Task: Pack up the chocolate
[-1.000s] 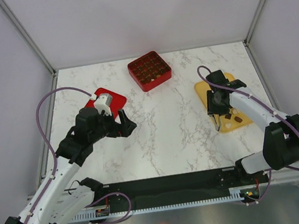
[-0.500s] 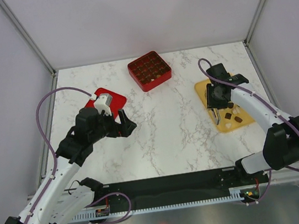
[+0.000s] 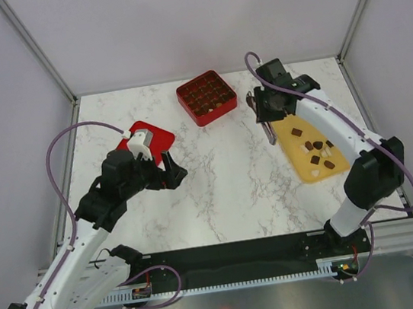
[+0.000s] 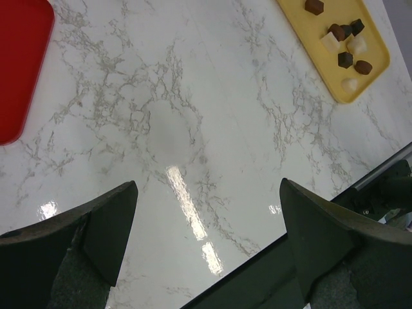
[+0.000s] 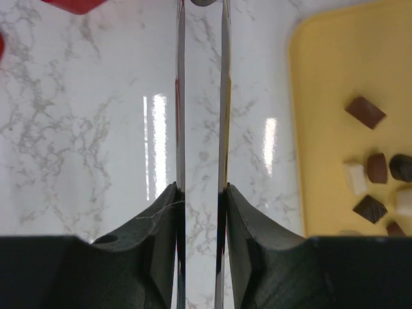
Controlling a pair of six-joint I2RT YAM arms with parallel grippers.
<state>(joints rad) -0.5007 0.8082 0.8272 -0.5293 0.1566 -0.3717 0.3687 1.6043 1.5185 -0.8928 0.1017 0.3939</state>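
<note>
Tweezers [image 5: 179,96] in right tool [image 3: 266,111] have swung from yellow tray [image 3: 294,151] toward red box [image 3: 215,115].

The right arm [image 3: 333,124], thin metal tweezers [image 5: 180,96] in its jaws, has swung from above the flat yellow tray [image 3: 300,153] toward 11 o'clock, onto white marble worktop [image 3: 225,175] near the red gridded box [image 3: 220,111], uncovering the tray's small chocolate squares [image 5: 365,111].

A white bench [image 3: 234,189] veined in grey, glossy, with bright glints [image 4: 187,193] of overhead light; pale lavender walls [image 3: 195,18] on three sides; aluminium posts [image 3: 34,48] slanting up at the back corners; a black rail [image 3: 236,254] along the near edge.
</note>
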